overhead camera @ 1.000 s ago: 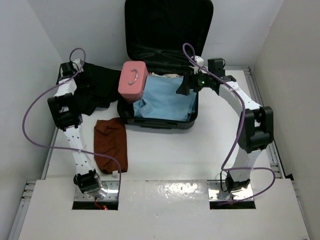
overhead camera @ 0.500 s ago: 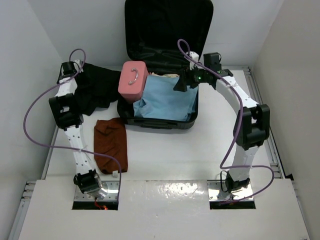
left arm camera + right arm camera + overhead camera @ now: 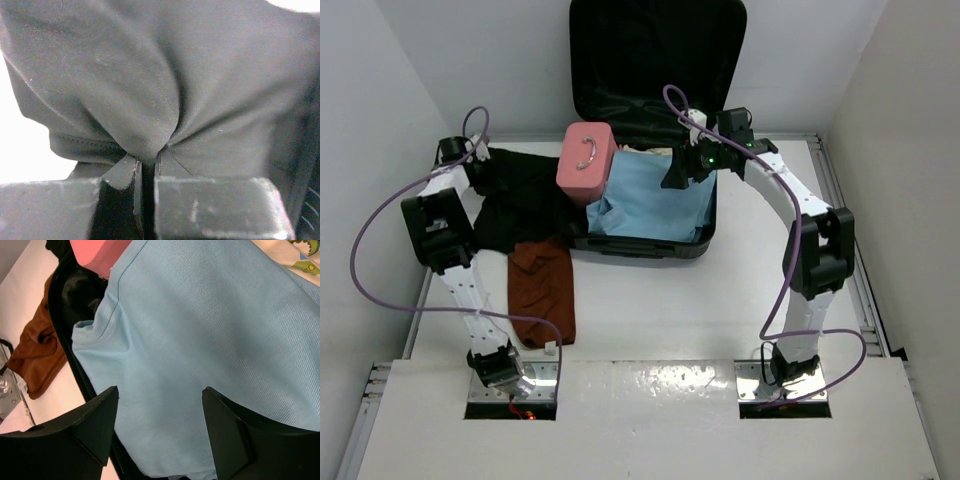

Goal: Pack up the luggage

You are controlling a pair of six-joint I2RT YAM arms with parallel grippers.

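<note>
top external: white table [image 3: 720, 300], walls [image 3: 380, 80]; left jaws pinch black cloth [image 3: 525, 185], right jaws wide.

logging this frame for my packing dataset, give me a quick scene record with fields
luggage: open, lid upright at the back
inside it: light blue garment; pink case at left rear corner
outside it: black garment to its left, brown garment on the near side of that
left end effector: shut on black garment
right end effector: open, above light blue garment
</note>
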